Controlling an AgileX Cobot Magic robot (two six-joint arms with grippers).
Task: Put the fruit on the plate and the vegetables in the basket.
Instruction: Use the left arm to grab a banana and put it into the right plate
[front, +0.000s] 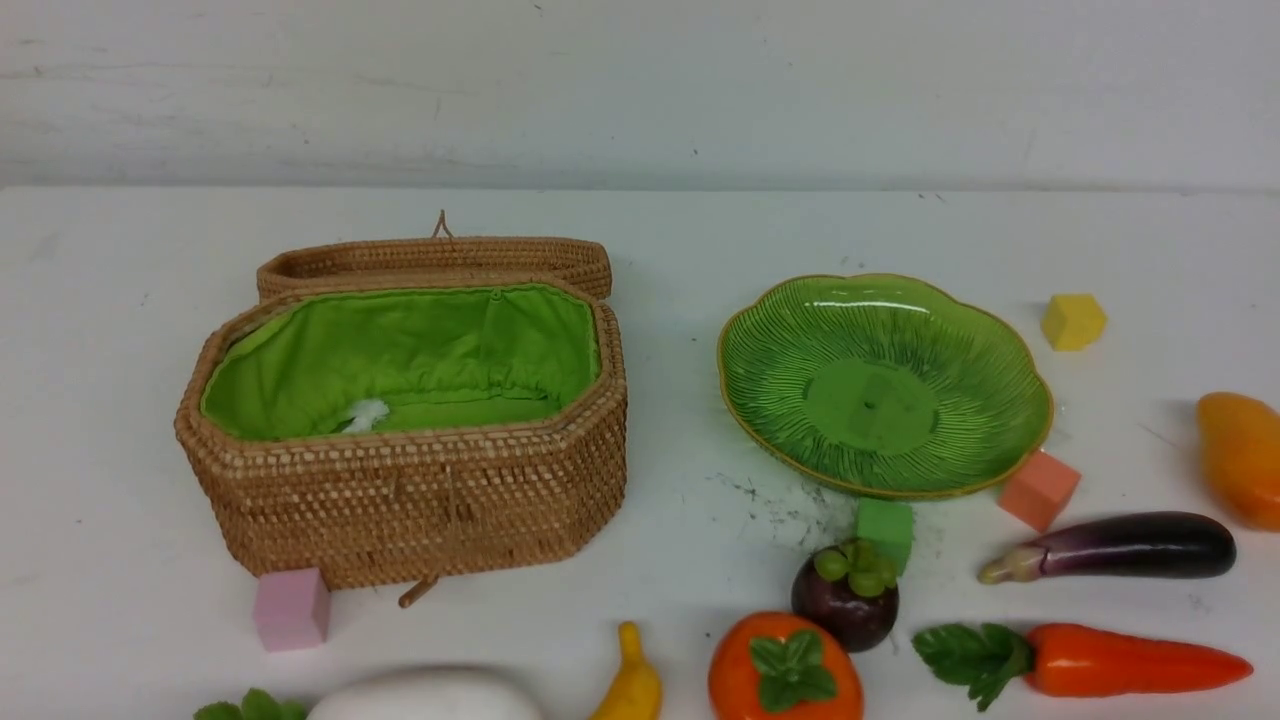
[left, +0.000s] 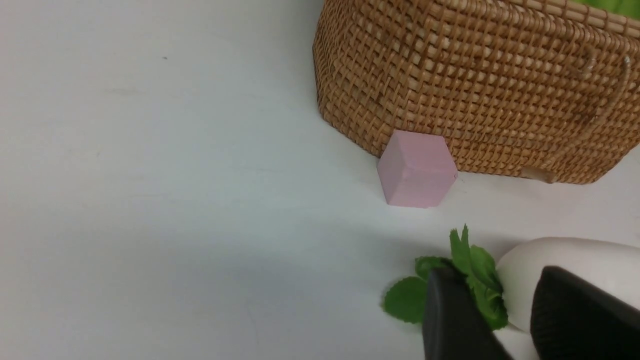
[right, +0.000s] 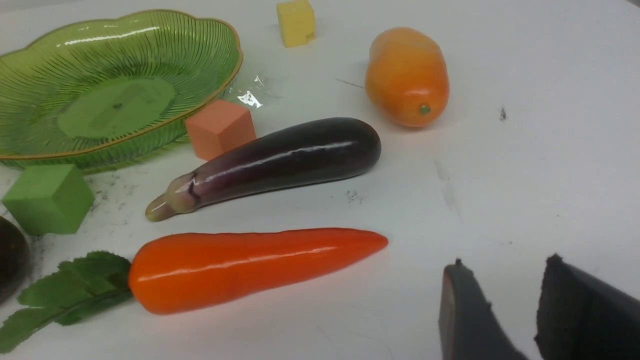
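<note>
The wicker basket (front: 420, 500) stands open at the left, and the green plate (front: 940, 330) lies at the right. Along the front lie the white radish (front: 430, 697), banana (front: 630, 685), persimmon (front: 785, 670), mangosteen (front: 845, 600) and carrot (front: 1130, 660). The eggplant (front: 1130, 545) and mango (front: 1240, 455) lie at the right. Neither gripper shows in the front view. My left gripper (left: 495, 272) is open, its jaws in the air short of the leafy end of the radish (left: 565, 255). My right gripper (right: 505, 262) is open and empty over bare table, past the tip of the carrot (right: 250, 265), with the eggplant (right: 280, 160) and mango (right: 407, 75) beyond it.
A pink cube (front: 290, 608) sits against the basket's front left corner. A green cube (front: 885, 530) and a salmon cube (front: 1040, 488) touch the plate's near rim. A yellow cube (front: 1073, 321) lies to the plate's far right. The basket's lid (front: 435, 258) hangs open behind it.
</note>
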